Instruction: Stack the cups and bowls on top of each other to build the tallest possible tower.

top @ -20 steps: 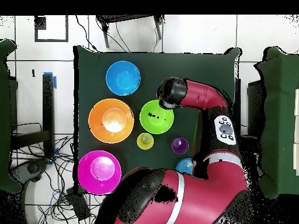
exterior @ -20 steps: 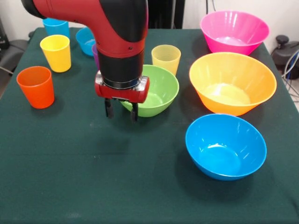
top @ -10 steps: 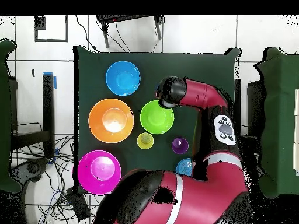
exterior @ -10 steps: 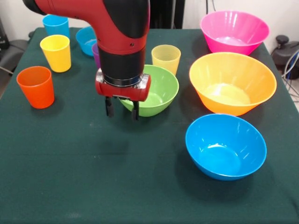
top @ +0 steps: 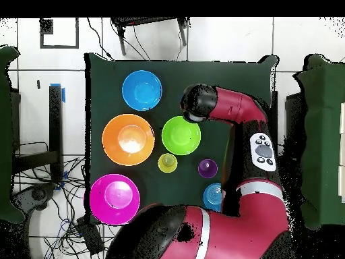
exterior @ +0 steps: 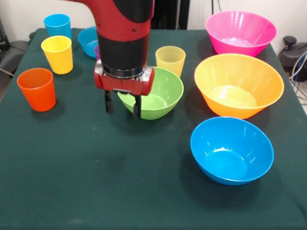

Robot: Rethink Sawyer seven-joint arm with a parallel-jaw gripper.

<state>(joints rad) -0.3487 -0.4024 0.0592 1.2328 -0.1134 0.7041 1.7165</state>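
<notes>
bowls (exterior: 238, 85) right, cups (exterior: 57, 54) left

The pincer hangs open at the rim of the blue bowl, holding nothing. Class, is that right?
Not quite. The pincer hangs open and empty, but at the rim of the green bowl, as the front view shows. The blue bowl sits apart from it.

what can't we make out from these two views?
- Purple cup: front view shows only a sliver behind the arm.
- Orange, yellow and blue cups: overhead view, covered by the arm.
- Small blue bowl: partly behind the arm in front view.
- Gripper: overhead view, under the wrist.
</notes>
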